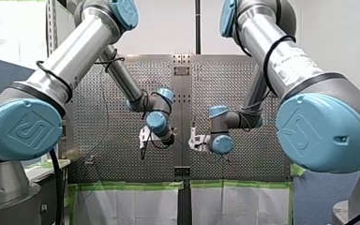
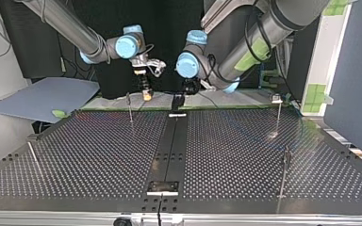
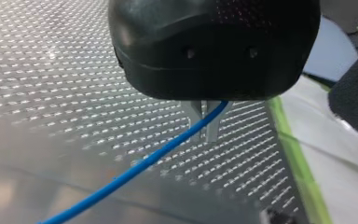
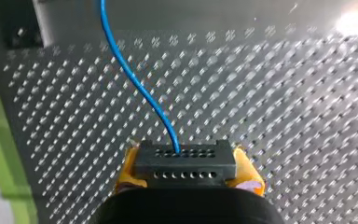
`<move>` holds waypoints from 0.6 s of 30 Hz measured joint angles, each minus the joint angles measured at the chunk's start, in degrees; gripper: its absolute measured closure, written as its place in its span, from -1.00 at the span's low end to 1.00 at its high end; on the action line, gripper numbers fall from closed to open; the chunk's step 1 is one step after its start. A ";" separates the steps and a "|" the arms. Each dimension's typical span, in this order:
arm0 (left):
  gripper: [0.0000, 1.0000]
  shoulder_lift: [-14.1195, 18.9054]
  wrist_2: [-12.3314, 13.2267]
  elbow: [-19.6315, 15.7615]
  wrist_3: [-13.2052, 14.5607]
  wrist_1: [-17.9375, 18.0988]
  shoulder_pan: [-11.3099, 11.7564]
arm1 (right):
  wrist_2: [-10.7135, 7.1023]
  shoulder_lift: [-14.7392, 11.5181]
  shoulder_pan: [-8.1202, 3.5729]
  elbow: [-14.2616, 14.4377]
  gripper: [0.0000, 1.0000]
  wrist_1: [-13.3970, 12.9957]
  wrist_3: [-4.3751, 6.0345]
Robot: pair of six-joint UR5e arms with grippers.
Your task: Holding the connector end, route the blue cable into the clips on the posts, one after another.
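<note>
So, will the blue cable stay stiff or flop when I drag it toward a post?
Probably floppy: the blue cable curves loosely out of the connector. Likely light, being thin beside my left gripper. It might slide through its narrow metal fingers.

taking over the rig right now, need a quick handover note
Right claw: shut on the connector, cable running out ahead of it.
Left claw: shut on the cable.
Both claws hang over the table at its edge nearest the arms.
Four posts stand on the table; no cable shows at any of them.
Done: both grasps. Left: routing through every clip.
</note>
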 joint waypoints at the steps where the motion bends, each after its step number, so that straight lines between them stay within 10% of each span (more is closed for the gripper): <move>1: 1.00 -0.46 -0.31 0.00 -0.24 0.38 -0.41 | 0.10 0.24 -0.13 0.12 1.00 -0.30 -0.04; 18: 1.00 -6.38 -5.49 0.04 0.15 9.10 -5.29 | 0.49 3.00 -1.44 2.78 1.00 -3.79 -0.09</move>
